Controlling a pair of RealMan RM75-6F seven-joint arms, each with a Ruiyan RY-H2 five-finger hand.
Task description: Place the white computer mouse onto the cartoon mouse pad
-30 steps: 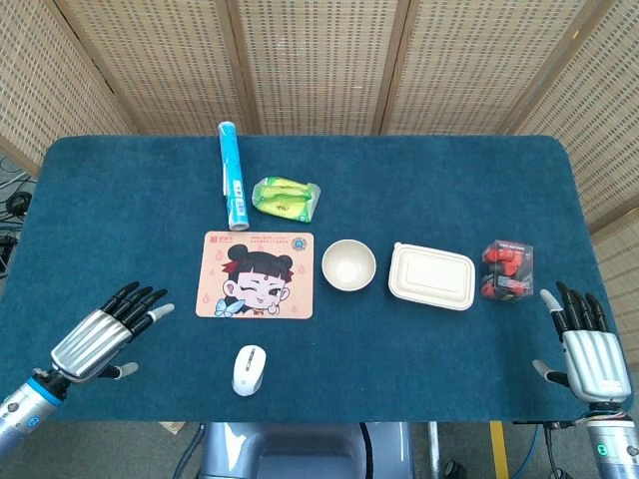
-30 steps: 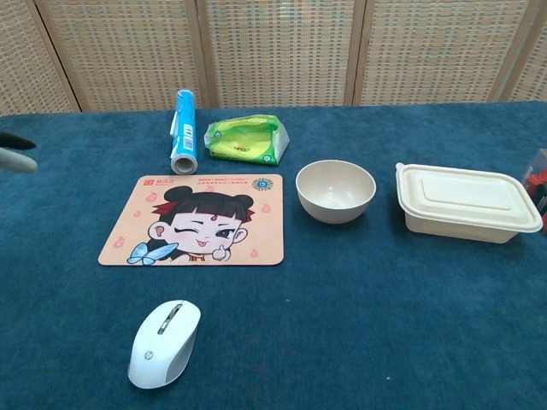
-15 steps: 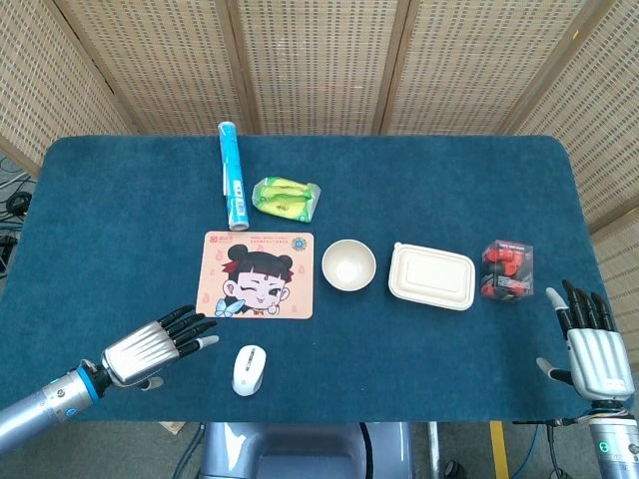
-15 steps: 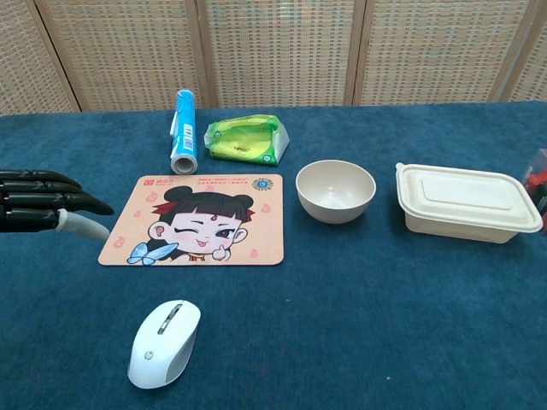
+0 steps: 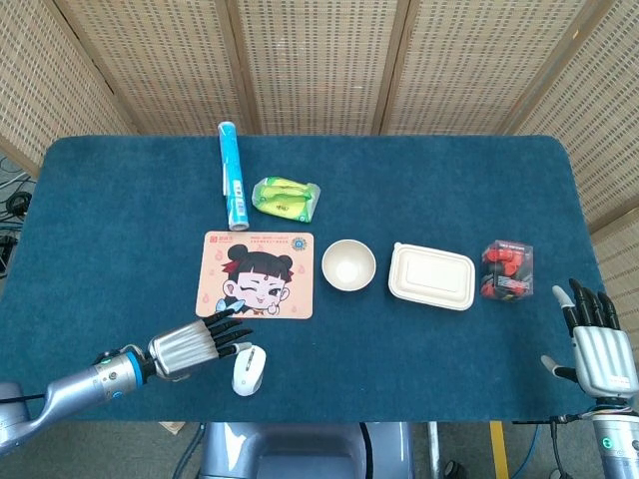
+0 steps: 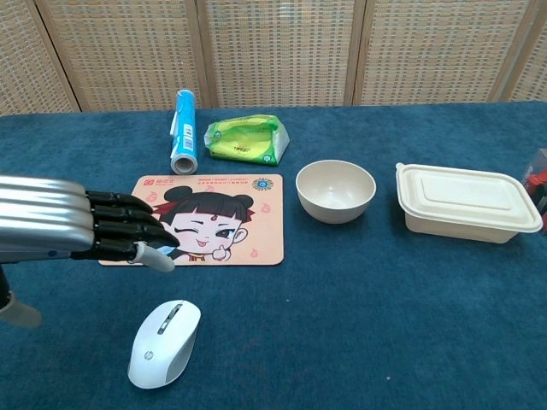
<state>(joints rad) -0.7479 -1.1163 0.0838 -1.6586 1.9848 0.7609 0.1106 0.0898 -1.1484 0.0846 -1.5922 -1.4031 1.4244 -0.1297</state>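
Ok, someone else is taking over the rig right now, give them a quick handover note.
Left hand: open, fingers spread, just left of the white mouse, holding nothing.
Right hand: open, idle at the table's right edge.
The mouse sits on the blue cloth, near the front edge; the cartoon mouse pad lies just behind it, nothing on it.
Done: nothing yet.
Left: grip the mouse and set it on the pad.

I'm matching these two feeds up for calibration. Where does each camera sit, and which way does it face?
Head view: high up, looking steeply down on the whole table; both hands show, left hand and right hand.
Chest view: low, at the near edge, facing the screen; only the left hand shows.
Shared: mouse, mouse pad.
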